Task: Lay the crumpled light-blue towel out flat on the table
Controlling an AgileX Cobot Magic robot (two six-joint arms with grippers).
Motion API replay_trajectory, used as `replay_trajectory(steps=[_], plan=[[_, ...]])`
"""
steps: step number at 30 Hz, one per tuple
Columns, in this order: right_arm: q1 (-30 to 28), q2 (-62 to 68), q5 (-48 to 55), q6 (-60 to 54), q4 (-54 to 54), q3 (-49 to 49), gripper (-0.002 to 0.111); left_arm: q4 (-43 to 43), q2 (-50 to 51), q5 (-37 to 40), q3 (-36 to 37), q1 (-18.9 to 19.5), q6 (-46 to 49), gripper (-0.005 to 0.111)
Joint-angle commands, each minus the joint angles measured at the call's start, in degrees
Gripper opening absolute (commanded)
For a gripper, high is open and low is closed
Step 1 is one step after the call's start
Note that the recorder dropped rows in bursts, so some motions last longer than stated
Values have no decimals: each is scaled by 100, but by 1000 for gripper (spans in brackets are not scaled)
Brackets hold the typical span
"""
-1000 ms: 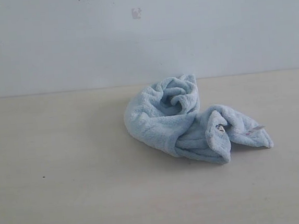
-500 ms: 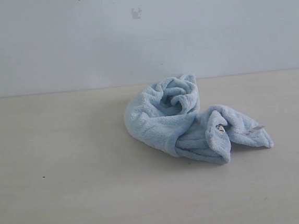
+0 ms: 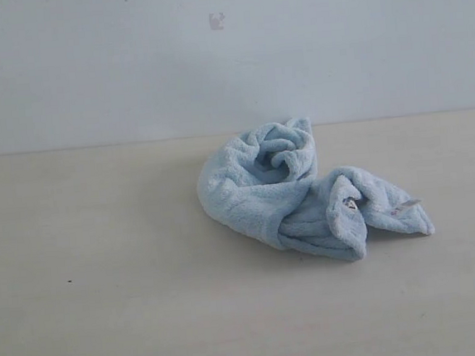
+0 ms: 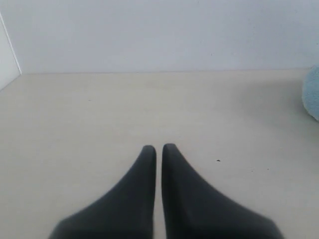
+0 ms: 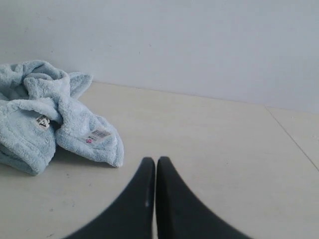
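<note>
the towel [image 3: 293, 194] lies crumpled on the table [image 3: 104, 265], curving from far centre toward near right. both the left gripper [image 4: 158, 148] and right gripper [image 5: 152, 160] are pressed together, empty.

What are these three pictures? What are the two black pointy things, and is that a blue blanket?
It is a robot with two arms. One picture comes from a camera looking at the whole table. The other two come from cameras on the robot's wrists. The black points are its pinchers: the left gripper and the right gripper. Both are closed and hold nothing. The blue thing is a fluffy towel, all crumpled up, with little tags on it. Nothing touches it.
</note>
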Motion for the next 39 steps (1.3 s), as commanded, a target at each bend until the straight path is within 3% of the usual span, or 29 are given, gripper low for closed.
replay_trajectory(steps=[1, 4, 10, 15, 18, 21, 23, 28, 32, 39], plan=[[-14, -27, -61, 35, -16, -4, 1, 25, -22, -41, 20, -27, 30, 4], [-14, -27, -275, 323, 47, -4, 1, 25, -22, -41, 20, -27, 30, 4], [-14, -27, -2197, 2857, 1196, -4, 1, 25, -22, -41, 20, -27, 30, 4], [-14, -27, -3737, 3605, 1145, -4, 1, 25, -22, -41, 20, -27, 30, 4], [-4, -27, -3700, 5124, 843, -103, 1, 25, -22, -41, 20, -27, 30, 4], [-4, -27, -3749, 7396, 399, -371, 1, 25, -22, -41, 20, -27, 30, 4], [-4, -27, -4051, 8002, 573, -557, 1, 25, -22, -41, 20, -27, 30, 4], [-4, -27, -5078, 8014, 1307, -1212, 1, 25, -22, -41, 20, -27, 30, 4], [-4, -27, -5115, 7664, 1252, -1960, 1, 25, -22, -41, 20, -27, 30, 4], [-14, 551, -3943, 2588, 254, -2642, 1, 25, -22, -41, 20, -27, 30, 4]])
